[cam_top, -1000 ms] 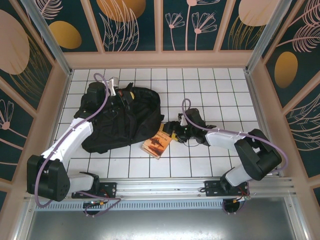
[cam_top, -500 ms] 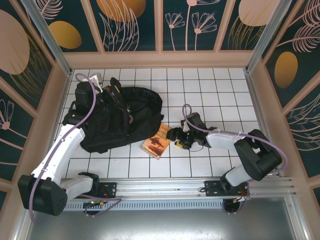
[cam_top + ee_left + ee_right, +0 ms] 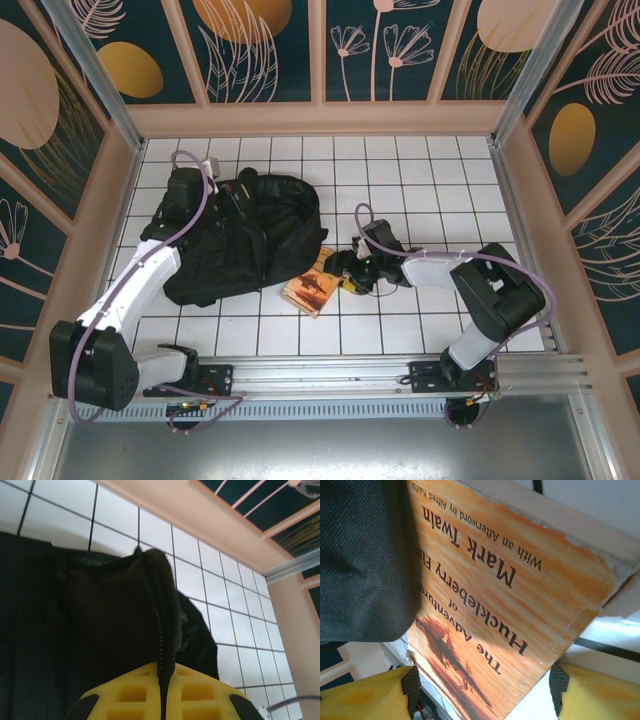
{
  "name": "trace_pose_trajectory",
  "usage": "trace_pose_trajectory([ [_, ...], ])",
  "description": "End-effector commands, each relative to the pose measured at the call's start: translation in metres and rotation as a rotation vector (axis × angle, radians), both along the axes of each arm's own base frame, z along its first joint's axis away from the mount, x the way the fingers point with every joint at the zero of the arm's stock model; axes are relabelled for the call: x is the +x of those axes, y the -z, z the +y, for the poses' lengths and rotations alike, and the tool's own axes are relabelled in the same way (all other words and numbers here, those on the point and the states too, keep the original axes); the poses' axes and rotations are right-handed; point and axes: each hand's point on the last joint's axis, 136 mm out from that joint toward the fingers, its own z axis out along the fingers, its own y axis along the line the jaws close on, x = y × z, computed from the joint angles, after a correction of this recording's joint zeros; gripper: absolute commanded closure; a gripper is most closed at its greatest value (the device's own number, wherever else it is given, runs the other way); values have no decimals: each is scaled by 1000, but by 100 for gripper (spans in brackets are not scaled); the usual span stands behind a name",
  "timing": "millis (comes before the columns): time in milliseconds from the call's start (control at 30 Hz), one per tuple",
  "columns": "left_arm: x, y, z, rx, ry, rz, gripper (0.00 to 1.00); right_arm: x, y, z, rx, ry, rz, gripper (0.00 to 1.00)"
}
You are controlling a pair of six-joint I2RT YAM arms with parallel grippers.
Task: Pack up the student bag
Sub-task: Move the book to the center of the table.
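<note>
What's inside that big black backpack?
The student bag shows only black fabric from outside; its inside is hidden. The left pincer pinches a zippered fold of it. The orange book lies outside, on the white tiled table beside it.

The black bag (image 3: 250, 240) lies left of centre, left gripper (image 3: 232, 188) on its upper edge; right gripper (image 3: 345, 271) meets an orange book (image 3: 311, 284) centre-frame.

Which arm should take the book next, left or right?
Right. The right hand straddles the book, a finger on each side. The left hand is pinching the zipper edge of the student bag, probably holding it open.
</note>
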Motion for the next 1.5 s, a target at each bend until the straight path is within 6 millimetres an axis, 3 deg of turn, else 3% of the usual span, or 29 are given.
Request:
trace_pose_trajectory([
  [0, -5, 6, -22, -19, 87, 4, 100, 22, -9, 31, 80, -26, -65, 29],
  [167, -13, 27, -48, -44, 155, 49, 100, 34, -36, 63, 183, -67, -124, 28],
  [333, -18, 42, -55, -59, 175, 82, 100, 42, -64, 68, 292, -28, -192, 28],
  [467, -19, 39, -57, -66, 186, 79, 100, 46, -84, 72, 359, -21, -241, 28],
  [667, -17, 29, -53, -50, 166, 61, 100, 49, -66, 73, 278, -42, -214, 29],
  [767, -12, 20, -37, 23, 99, 40, 100, 48, -52, 58, 163, -53, -212, 30],
  [833, -9, 13, -16, 84, 17, 29, 100, 47, -44, 46, 81, -67, -212, 30],
  [1033, -10, -15, 82, 167, -367, 4, 100, 29, -22, 22, -57, -116, -190, 30],
  [1133, -19, -22, 115, 244, -516, 1, 100, 25, -16, 17, -78, -122, -183, 30],
  [1167, -22, -21, 123, 265, -553, 11, 100, 24, -14, 16, -85, -126, -180, 30],
  [1367, -38, -62, 161, 355, -728, -75, 100, 21, -8, 13, -111, -152, -174, 29],
  [1467, -39, -67, 166, 394, -741, -87, 100, 20, -8, 14, -103, -159, -171, 29],
])
